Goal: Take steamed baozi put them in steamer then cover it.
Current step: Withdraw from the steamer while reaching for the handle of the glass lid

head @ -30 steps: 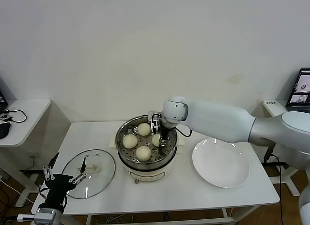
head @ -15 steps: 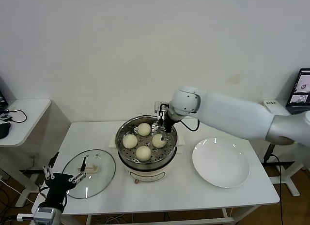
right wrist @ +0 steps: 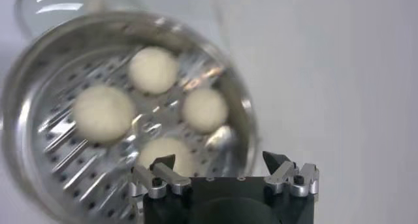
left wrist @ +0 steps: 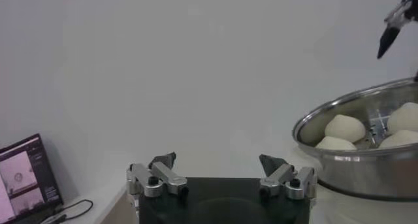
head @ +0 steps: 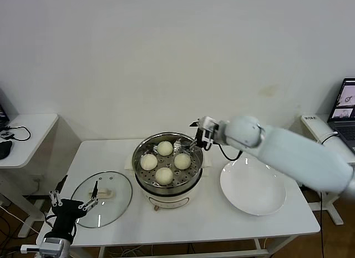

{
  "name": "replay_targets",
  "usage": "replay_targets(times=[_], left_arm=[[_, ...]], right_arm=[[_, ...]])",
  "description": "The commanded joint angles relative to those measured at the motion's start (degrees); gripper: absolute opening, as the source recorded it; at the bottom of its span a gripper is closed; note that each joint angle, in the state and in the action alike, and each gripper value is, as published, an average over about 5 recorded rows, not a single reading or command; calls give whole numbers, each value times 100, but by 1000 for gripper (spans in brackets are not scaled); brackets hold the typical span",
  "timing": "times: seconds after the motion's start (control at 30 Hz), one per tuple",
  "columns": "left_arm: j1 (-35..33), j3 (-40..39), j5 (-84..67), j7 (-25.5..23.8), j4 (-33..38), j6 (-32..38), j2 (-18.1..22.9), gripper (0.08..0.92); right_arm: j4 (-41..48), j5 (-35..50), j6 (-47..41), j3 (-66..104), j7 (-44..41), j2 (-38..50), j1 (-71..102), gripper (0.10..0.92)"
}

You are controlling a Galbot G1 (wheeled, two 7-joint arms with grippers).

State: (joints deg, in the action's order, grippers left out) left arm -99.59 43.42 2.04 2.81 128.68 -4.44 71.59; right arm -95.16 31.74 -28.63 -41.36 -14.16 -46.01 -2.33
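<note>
Several cream-white baozi [head: 163, 175] lie on the perforated tray of the steel steamer [head: 138, 175] at the table's middle. They also show in the right wrist view [right wrist: 103, 112]. My right gripper [head: 198, 137] hangs open and empty just above the steamer's right back rim, with the baozi below it [right wrist: 219, 161]. The glass cover [head: 119, 202] with its cream handle lies flat on the table to the steamer's left. My left gripper [head: 72, 201] stands open and empty at the cover's near left edge, well above the table's front [left wrist: 219, 163].
An empty white plate [head: 252, 187] lies right of the steamer. A side table with cables [head: 22, 130] stands at the far left, and a laptop screen [head: 346, 102] at the far right. From the left wrist view the steamer wall [left wrist: 356, 170] rises at the right edge.
My right gripper has risen out of the steamer and drawn back to the right over its rim, leaving a baozi on the tray. The left arm has not moved.
</note>
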Motion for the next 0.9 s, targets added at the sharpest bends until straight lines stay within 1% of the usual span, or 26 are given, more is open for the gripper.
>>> replay_targets(times=[0.03, 0.17, 0.23, 0.3, 0.43, 0.5, 0.6, 0.7, 0.77, 0.9], left_arm=[[17, -46, 135, -14, -141, 101, 10, 823], [58, -90, 222, 1, -248, 131, 22, 823], [95, -107, 303, 19, -329, 159, 26, 823], [137, -126, 444, 46, -438, 200, 20, 823], [221, -157, 1091, 99, -704, 346, -42, 823], [280, -127, 1792, 118, -890, 494, -102, 823], [463, 47, 3403, 130, -1355, 945, -267, 823], [672, 203, 5007, 232, -1883, 1361, -541, 823], [682, 178, 5731, 388, -2117, 1477, -664, 823], [484, 26, 6800, 650, -2427, 1495, -629, 823]], right_arm=[[-824, -752, 1828, 4606, 1488, 137, 4403, 823], [-956, -1634, 2567, 6171, 1051, -554, 5800, 823], [-1060, -1918, 2918, 6837, 817, -1012, 6338, 823], [-1196, -2069, 3235, 7519, 553, -1536, 6816, 823], [-1486, -2060, 3582, 8591, 126, -2519, 7620, 823], [-1620, -1993, 3704, 8998, 3, -2953, 8047, 823], [-1773, -1715, 3841, 9418, -31, -3434, 8668, 823], [-1826, -1589, 3902, 9552, -23, -3546, 9172, 823], [-1852, -1595, 3887, 9617, -19, -3554, 9366, 823], [-1922, -1528, 3755, 9728, -20, -3662, 9546, 823]])
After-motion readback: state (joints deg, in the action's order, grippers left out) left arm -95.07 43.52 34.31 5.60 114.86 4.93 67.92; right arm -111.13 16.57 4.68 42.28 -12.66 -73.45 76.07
